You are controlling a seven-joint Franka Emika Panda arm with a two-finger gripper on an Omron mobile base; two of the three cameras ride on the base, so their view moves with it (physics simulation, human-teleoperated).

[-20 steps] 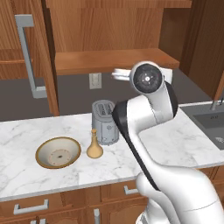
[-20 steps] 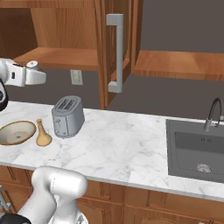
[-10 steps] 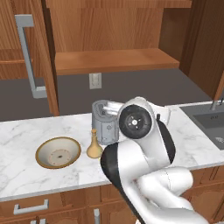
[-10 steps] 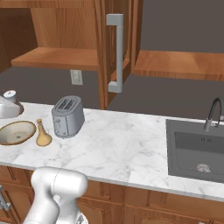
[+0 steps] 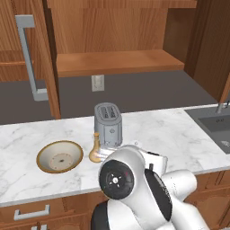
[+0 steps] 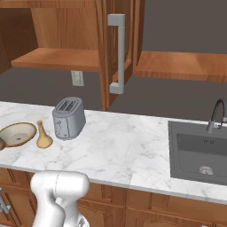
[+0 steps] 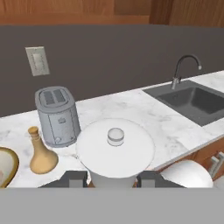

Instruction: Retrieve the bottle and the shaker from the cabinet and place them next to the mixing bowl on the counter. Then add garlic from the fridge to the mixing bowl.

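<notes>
In the hand view, a white round shaker (image 7: 114,148) with a small knob on top sits between my two dark fingertips, and my gripper (image 7: 111,179) is shut on it, low over the counter's front. The tan bottle (image 5: 95,150) (image 6: 43,136) (image 7: 41,153) stands upright on the marble counter between the mixing bowl (image 5: 59,156) (image 6: 17,134) (image 7: 5,166) and the toaster. In the left base view my own arm hides the hand. The garlic and the fridge are out of view.
A grey toaster (image 5: 108,123) (image 6: 68,117) (image 7: 57,114) stands behind the bottle. The open cabinet's shelf (image 5: 117,63) (image 6: 57,57) hangs above the counter, its door with a grey handle (image 6: 117,53) swung out. A sink (image 6: 199,150) (image 7: 192,98) with a tap lies to the right.
The arm has swung down from cabinet-shelf height to low over the counter's front edge, carrying the shaker. Bottle, bowl and toaster have not moved.
</notes>
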